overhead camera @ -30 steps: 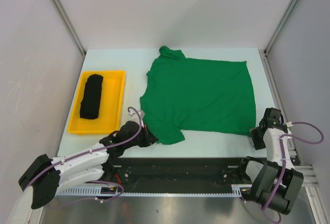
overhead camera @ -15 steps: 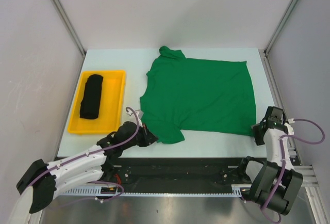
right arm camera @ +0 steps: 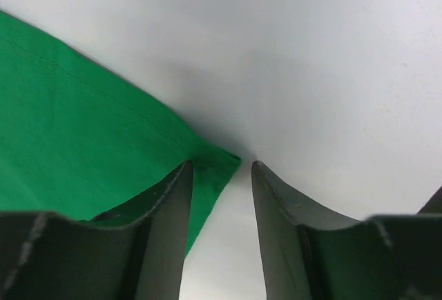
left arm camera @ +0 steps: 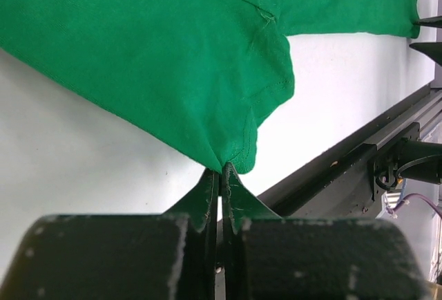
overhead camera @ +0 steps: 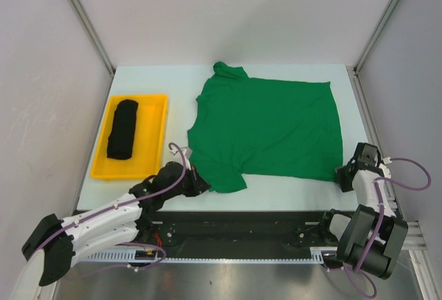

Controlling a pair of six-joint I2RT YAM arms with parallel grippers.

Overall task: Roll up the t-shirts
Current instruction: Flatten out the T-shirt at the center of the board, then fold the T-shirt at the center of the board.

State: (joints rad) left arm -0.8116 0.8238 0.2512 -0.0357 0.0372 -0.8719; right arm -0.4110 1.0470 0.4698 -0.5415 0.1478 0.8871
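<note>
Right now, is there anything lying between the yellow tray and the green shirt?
Nothing lies there. The top view shows only bare table between the yellow tray and the green t-shirt.

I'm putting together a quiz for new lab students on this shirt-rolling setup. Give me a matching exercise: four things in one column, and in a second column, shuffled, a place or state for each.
Column one
1. green t-shirt
2. black t-shirt
3. left gripper
4. right gripper

Column two
A. rolled up, lying in the yellow tray
B. open, jaws either side of a hem corner of the green t-shirt
C. spread flat on the table
D. shut on the tip of a green sleeve

Pairs: 1-C, 2-A, 3-D, 4-B
</note>
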